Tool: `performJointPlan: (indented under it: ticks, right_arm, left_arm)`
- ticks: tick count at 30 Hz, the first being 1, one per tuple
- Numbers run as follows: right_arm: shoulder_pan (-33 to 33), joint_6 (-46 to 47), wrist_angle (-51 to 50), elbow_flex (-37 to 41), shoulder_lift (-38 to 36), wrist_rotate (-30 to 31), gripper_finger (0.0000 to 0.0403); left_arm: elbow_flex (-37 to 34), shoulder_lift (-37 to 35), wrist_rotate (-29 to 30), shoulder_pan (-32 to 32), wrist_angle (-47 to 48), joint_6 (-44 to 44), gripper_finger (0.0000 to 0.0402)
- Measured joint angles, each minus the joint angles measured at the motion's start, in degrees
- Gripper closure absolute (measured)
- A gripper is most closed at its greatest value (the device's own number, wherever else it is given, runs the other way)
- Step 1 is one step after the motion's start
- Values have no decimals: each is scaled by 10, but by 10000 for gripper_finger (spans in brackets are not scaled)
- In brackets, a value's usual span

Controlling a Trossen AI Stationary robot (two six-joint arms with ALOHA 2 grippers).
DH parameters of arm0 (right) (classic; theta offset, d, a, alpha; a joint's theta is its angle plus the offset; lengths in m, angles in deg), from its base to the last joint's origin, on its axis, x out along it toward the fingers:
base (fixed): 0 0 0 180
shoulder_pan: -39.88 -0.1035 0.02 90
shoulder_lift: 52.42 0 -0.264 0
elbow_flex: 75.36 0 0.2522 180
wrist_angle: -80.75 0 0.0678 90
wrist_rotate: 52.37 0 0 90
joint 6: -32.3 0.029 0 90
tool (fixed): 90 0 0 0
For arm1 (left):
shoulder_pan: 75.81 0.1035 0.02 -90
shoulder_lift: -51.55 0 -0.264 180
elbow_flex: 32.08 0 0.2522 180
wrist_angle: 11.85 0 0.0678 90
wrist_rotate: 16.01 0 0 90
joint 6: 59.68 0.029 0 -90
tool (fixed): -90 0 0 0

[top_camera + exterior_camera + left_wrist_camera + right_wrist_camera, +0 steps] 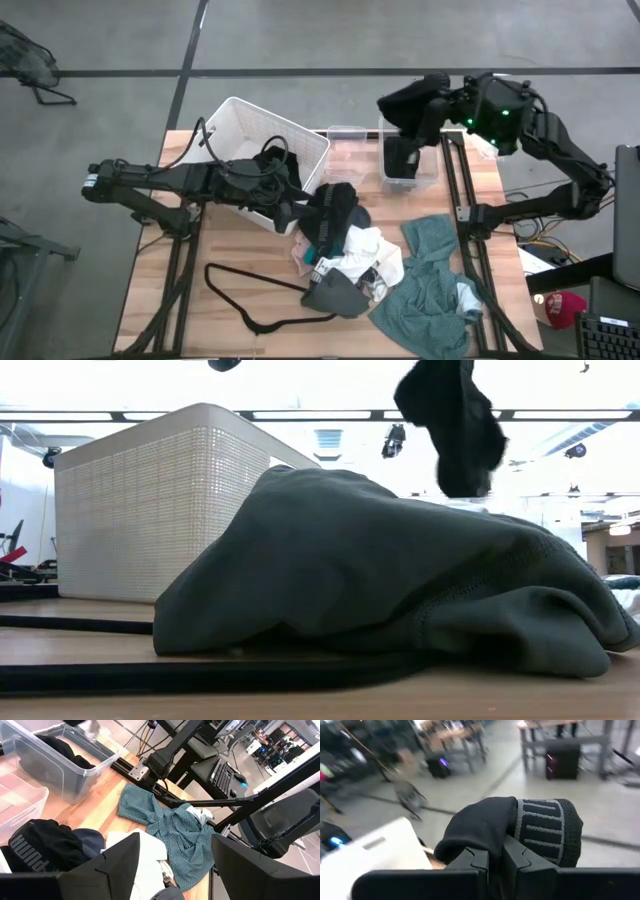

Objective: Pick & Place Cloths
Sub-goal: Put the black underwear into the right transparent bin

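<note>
My right gripper (pixel 418 112) is raised over the far clear bin (pixel 428 178) and shut on a black cloth (pixel 495 822) with a grey ribbed band (pixel 545 827). That cloth hangs high in the low view (pixel 455 420). Black fabric (pixel 60 747) lies in the bin. My left gripper (pixel 293 214) is open beside the white basket's right wall, above the pile's edge, touching nothing. The pile lies on the table: a black printed garment (pixel 45 847), white pieces (pixel 365 250), a dark grey piece (pixel 335 295) and a large teal cloth (pixel 430 290). My right gripper pinches a bunched fold of the black cloth (pixel 487 840) between its two shut fingers (pixel 512 857), just beside the grey ribbed band. The cloth is lifted clear of the table and drapes over and below the fingers, above the bin.
A white plastic basket (pixel 262 140) stands at the table's far left, with cables over its rim. A second clear bin (pixel 345 150) sits between the basket and the far bin. A thin black wire hanger (pixel 250 300) lies on the wood near the front edge.
</note>
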Motion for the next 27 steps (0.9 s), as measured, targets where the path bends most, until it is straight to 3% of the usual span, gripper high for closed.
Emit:
performJointPlan:
  ticks: [9,17,27]
  right_arm:
    - [35,97,-254,0,63,-14,393]
    - [38,98,-304,3,145,-24,392]
    - [92,49,-372,7,282,-27,390]
  left_arm:
    - [0,0,0,-1,0,-5,151]
    - [0,0,0,-1,0,-5,151]
    - [0,0,0,-6,3,-15,151]
